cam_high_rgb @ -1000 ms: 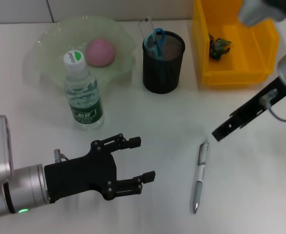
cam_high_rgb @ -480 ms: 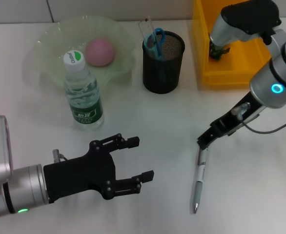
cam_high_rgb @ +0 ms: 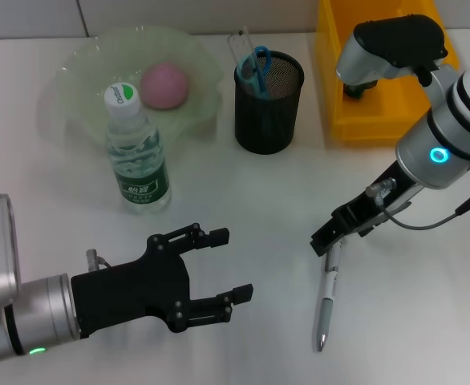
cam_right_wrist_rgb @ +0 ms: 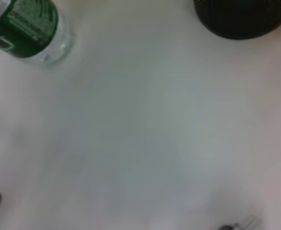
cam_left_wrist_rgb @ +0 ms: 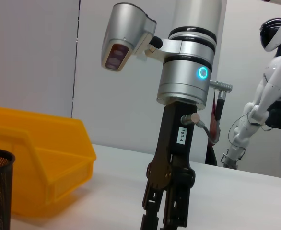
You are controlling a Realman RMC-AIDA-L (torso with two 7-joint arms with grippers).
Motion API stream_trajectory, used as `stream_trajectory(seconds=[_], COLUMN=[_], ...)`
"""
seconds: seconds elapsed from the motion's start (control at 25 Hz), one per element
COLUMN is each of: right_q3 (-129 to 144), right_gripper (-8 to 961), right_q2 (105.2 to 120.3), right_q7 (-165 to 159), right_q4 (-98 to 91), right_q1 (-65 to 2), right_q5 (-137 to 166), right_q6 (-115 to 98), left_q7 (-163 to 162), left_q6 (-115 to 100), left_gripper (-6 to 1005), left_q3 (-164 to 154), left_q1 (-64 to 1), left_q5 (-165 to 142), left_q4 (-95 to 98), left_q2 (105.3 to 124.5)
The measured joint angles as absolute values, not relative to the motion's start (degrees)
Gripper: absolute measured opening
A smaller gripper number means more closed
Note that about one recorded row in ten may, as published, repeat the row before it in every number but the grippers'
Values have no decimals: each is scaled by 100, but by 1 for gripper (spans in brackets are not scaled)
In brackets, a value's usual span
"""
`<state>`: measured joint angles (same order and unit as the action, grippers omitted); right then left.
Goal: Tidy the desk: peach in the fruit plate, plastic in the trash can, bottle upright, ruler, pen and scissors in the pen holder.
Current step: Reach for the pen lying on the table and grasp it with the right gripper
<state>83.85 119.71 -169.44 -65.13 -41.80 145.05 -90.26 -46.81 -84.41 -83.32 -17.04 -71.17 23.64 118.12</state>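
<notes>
Your right gripper [cam_high_rgb: 325, 242] sits at the top end of the one pen [cam_high_rgb: 326, 297] on the desk; its fingers are open. Your left gripper [cam_high_rgb: 223, 265] hovers open. One upright bottle [cam_high_rgb: 135, 152], one peach [cam_high_rgb: 165, 85] in the plate [cam_high_rgb: 79, 64], one holder [cam_high_rgb: 267, 102].

Blurred white desk [cam_right_wrist_rgb: 145, 124] fills frame. Bottle [cam_right_wrist_rgb: 28, 28] with green label at upper left corner. Black mesh pen holder [cam_right_wrist_rgb: 243, 17] at upper right edge. Pen [cam_right_wrist_rgb: 236, 225] tip at bottom right edge.
</notes>
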Motion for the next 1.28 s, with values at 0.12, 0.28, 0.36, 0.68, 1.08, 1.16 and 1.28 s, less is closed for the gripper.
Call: stream_trajectory(seconds=[0.12, 0.28, 0.36, 0.68, 1.08, 1.16, 1.28], right_q3=[8387, 8394, 8419, 8639, 8694, 8694, 8693], right_gripper=[814, 813, 812, 809, 806, 740, 642], right_q2=[11971, 11971, 11970, 11970, 11970, 11970, 11970], right_q7=[-16945, -16945, -16945, -16945, -16945, -16945, -16945], right_q4=[-6464, -6324, -6284, -6161, -6103, -6097, -6045], right_q1=[-4209, -4226, -4227, -4246, -4279, -4280, -4296], right_q5=[14645, 14668, 14673, 14683, 14628, 14626, 14624], right_q6=[-9015, -8991, -8935, -8723, -8595, -8589, -8579], left_q7=[-4672, -4669, -4668, -4667, -4667, -4667, -4667], left_q6=[-8458, -8451, -8441, -8424, -8449, -8449, -8444], left_gripper=[807, 807, 807, 807, 807, 807, 807], left_q3=[-8332, -8332, -8332, -8351, -8364, -8361, -8362], left_q1=[-1684, -1679, -1680, -1719, -1715, -1711, -1711], left_q5=[-7119, -7119, -7119, -7119, -7119, -7119, -7119], left_q4=[2364, 2364, 2364, 2357, 2365, 2365, 2365], left_q2=[11813, 11813, 11816, 11821, 11829, 11830, 11830])
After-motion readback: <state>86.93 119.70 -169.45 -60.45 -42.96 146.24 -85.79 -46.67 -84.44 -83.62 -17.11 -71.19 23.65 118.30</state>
